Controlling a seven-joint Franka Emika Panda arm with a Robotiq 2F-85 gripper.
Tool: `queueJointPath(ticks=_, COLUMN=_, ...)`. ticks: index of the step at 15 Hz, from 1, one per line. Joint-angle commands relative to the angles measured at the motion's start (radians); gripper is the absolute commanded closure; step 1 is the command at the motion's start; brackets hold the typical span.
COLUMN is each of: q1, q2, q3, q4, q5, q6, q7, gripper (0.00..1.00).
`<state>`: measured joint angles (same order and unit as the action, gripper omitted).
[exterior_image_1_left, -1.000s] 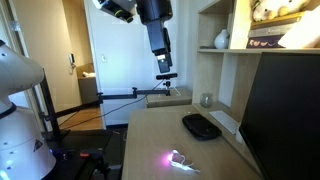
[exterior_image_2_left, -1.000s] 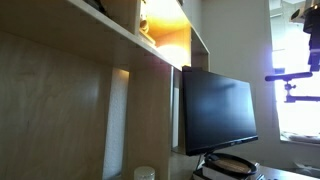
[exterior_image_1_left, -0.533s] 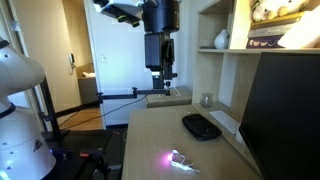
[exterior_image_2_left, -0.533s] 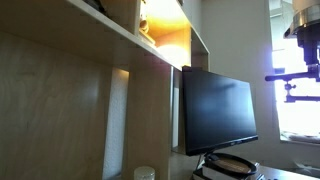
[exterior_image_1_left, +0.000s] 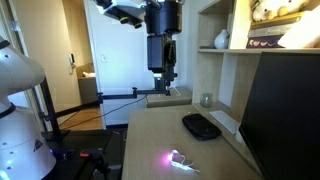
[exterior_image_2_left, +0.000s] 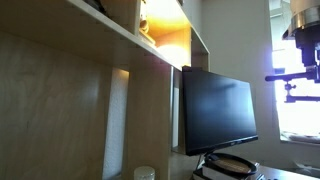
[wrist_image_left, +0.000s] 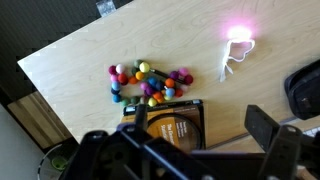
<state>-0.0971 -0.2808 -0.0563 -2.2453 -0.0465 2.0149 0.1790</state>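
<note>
We take the book with the orange and dark cover as the nearest thing to the gripper (wrist_image_left: 180, 135). In the wrist view it lies flat on the desk (wrist_image_left: 70, 62), right below the gripper and between its two fingers as seen from above. The gripper is wide open, nothing between the fingers, nothing held. In an exterior view the gripper (exterior_image_1_left: 163, 73) hangs high above the desk (exterior_image_1_left: 150, 135), well clear of the top, pointing straight down.

A heap of colourful beads (wrist_image_left: 150, 84) sits just beside the book, against its far edge; we cannot tell if they touch. Further along the desk a pink light (wrist_image_left: 238, 37) glows, with a thin white loop attached to it. It also shows in an exterior view (exterior_image_1_left: 174, 157). A black case (wrist_image_left: 304, 90) lies at the edge of the wrist view, well apart from the book; seen too in an exterior view (exterior_image_1_left: 201, 126).

A dark monitor (exterior_image_2_left: 215, 110) stands on the desk. Above it there is a shelf (exterior_image_1_left: 232, 49) with a white vase (exterior_image_1_left: 221, 40). A small cup (exterior_image_1_left: 207, 100) stands by the shelf wall.
</note>
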Motion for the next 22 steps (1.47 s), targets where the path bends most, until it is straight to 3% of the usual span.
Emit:
queueJointPath(ticks=1, q1=-0.007, q2=0.017, q3=0.002, q4=0.000, q5=-0.020, q6=-0.004, q7=0.008, gripper=0.00)
queueJointPath(ticks=14, q1=-0.041, q2=0.296, q3=-0.037, q4=0.098, q5=-0.219, q6=0.005, q7=0.169, gripper=0.00)
queueJointPath(ticks=19, q1=-0.031, q2=0.377, q3=-0.049, q4=0.150, q5=-0.212, q6=-0.029, q7=0.029, gripper=0.00)
queueJointPath(ticks=22, q1=-0.031, q2=0.422, q3=-0.048, q4=0.189, q5=-0.210, q6=-0.127, q7=-0.119, gripper=0.00)
